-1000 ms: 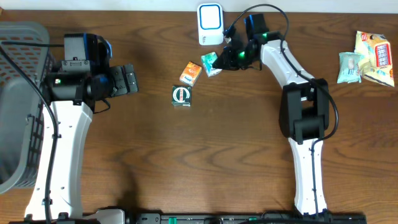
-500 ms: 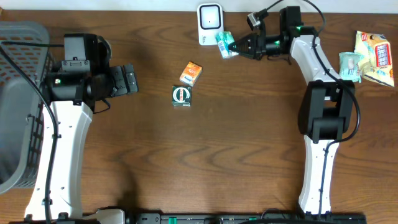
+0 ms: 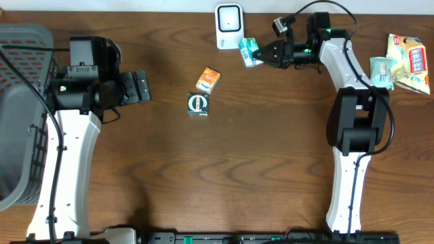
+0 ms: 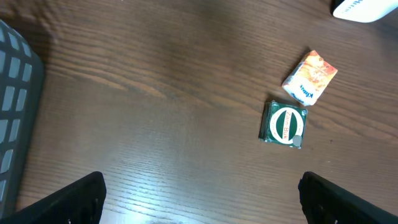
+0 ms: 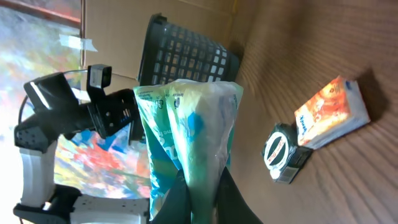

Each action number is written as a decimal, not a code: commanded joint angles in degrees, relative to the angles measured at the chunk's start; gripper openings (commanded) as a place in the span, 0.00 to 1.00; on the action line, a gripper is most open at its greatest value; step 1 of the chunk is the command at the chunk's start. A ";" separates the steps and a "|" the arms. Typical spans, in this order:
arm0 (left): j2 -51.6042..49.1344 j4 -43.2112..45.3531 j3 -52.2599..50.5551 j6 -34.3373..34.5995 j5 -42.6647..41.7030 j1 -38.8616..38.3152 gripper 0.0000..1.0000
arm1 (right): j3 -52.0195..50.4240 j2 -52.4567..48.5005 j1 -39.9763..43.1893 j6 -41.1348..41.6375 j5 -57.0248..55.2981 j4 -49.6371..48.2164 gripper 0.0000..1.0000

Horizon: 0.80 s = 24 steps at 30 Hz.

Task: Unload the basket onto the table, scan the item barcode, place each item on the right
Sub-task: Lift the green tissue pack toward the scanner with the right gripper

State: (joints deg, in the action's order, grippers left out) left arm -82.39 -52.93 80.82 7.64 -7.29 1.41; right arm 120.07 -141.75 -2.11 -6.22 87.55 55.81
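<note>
Dark brown wood fills the overhead view, a broad table [image 3: 224,176] with an arm at each side. Up at the far edge sits the white scanner [image 3: 229,26]. Just beside its lower right corner is the right gripper [image 3: 263,52], reaching in from the right, clamped tight on a teal and white packet [image 3: 249,51]. From the right wrist camera the crinkled plastic rises straight out of the closed fingers [image 5: 177,202], pinched at its lower end. Whether the packet touches the scanner I cannot tell.

Over on the left, the left gripper [image 3: 140,86] hangs near the grey basket [image 3: 20,102] that stands at the table's left edge. Its jaws are spread wide apart over bare wood, and its own camera shows one dark finger in each lower corner of the view.

Between the two arms, toward the far half of the table, lie an orange packet [image 3: 208,80] and a dark green box [image 3: 198,104] with a round label. The two are near each other but apart. A few snack packs [image 3: 407,62] lie at the far right corner.
</note>
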 commanded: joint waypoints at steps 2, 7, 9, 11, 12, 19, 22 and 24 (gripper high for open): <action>0.04 -0.20 0.09 -0.13 0.50 0.17 0.98 | -0.09 2.14 -0.35 -1.81 1.97 -1.11 0.01; 0.04 -0.20 0.09 -0.13 0.50 0.17 0.98 | -0.09 2.14 -0.61 -1.81 1.92 -1.42 0.01; 0.02 -0.20 0.09 -0.13 0.50 0.17 0.98 | -0.09 2.14 -1.07 -1.79 1.90 -1.36 0.01; 0.04 -0.20 0.09 -0.13 0.50 0.17 0.98 | -0.09 2.14 -2.36 -1.70 0.07 -1.16 0.01; 0.02 -0.20 0.09 -0.13 0.50 0.17 0.98 | -0.09 2.14 -3.21 -1.44 -2.14 -1.07 0.01; 0.04 -0.20 0.09 -0.13 0.50 0.17 0.98 | 1.25 2.58 -11.28 4.44 -56.94 0.57 0.01; 0.04 -0.20 0.09 -0.13 0.50 0.17 0.98 | 4.63 2.80 -13.55 3.34 -72.98 2.93 0.01; 0.04 -0.20 0.09 -0.13 0.50 0.17 0.98 | 9.27 2.80 -15.28 1.40 -84.76 4.26 0.01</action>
State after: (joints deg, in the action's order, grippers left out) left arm -82.39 -52.93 80.82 7.64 -7.29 1.41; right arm 122.61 -141.69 -16.21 -3.42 30.44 59.37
